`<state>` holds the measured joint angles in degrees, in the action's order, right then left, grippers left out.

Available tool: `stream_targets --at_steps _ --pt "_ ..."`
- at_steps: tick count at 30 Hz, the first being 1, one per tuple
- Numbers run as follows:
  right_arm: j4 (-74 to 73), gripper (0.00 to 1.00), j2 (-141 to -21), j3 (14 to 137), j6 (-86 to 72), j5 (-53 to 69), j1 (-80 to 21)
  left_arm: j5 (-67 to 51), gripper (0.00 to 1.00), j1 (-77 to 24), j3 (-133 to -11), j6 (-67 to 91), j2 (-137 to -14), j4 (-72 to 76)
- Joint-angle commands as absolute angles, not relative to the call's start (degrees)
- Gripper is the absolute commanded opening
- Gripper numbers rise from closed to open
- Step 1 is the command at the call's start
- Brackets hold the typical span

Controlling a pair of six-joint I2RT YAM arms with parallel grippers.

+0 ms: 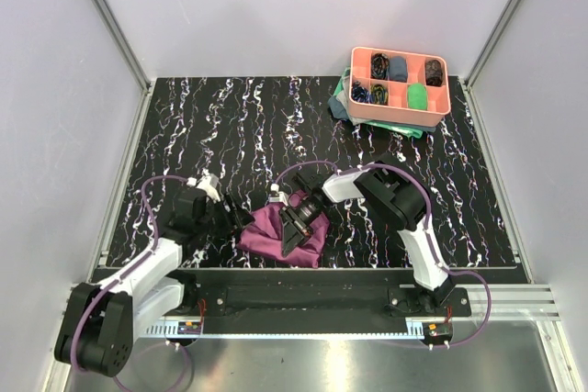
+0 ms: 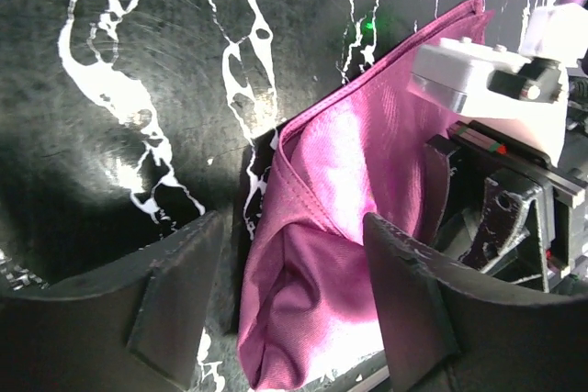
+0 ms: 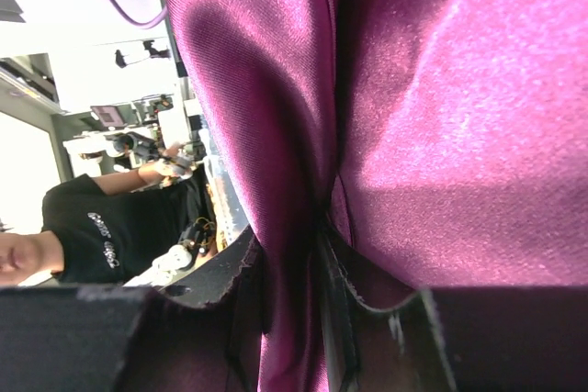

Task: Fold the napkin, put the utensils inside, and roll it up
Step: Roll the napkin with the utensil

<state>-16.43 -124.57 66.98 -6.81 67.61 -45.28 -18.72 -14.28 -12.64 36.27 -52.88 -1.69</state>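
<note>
Napkin [image 1: 276,238] cloth lies heaped at 6 o'clock on the table [image 1: 230,126], close to the near edge and between the two arms. It is nowhere near a flat fold yet.

The right tool [image 1: 299,224] comes in from the heap's 3 o'clock side. Its jaws are pinched on a gathered pleat of the plum fabric, which the right wrist view shows running straight down between the pads. Lifting the cloth by that pleat probably serves to separate the layers so that an edge can be found.

The left tool [image 1: 237,218] sits at the heap's 9 o'clock side. Its jaws are well apart, and its fingers [image 2: 175,300] straddle a hemmed corner without clamping it. The far finger is just beside the fabric; I cannot tell whether it touches. This looks like a line-up for a second grip, so that the two arms can pull the cloth out taut between them.

Seen from above, the bundle is a rough wedge, broad towards 6 o'clock and narrowing to a peak at about 12 o'clock, and its long axis runs left-to-right. The hem in the left wrist view climbs slantwise towards the right tool.

The pink tray [image 1: 397,118] stands well apart at 1 o'clock.
</note>
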Motion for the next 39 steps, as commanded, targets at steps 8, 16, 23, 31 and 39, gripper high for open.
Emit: stream_targets --at_steps 8,16,23,31,39 --pt "-16.1 0.33 -127.6 68.4 -5.6 60.2 -44.0 -21.7 0.40 -15.0 -12.2 37.5 -59.4 -2.5" --pt "-16.0 0.35 -127.4 69.1 -6.4 57.9 -43.4 -22.7 0.06 -15.8 -12.8 37.4 -63.0 -3.2" --pt "-16.4 0.54 -120.4 68.8 -7.6 52.9 -43.2 -21.6 0.00 -15.9 -13.7 37.3 -65.2 -4.9" --pt "-17.1 0.69 -106.8 66.4 -7.8 45.9 -43.7 -20.7 0.00 -15.9 -14.4 37.1 -65.7 -6.2" --pt "-14.3 0.77 -90.9 58.2 -0.6 16.5 -58.7 -19.9 0.00 -15.9 -14.9 37.2 -65.5 -7.1"
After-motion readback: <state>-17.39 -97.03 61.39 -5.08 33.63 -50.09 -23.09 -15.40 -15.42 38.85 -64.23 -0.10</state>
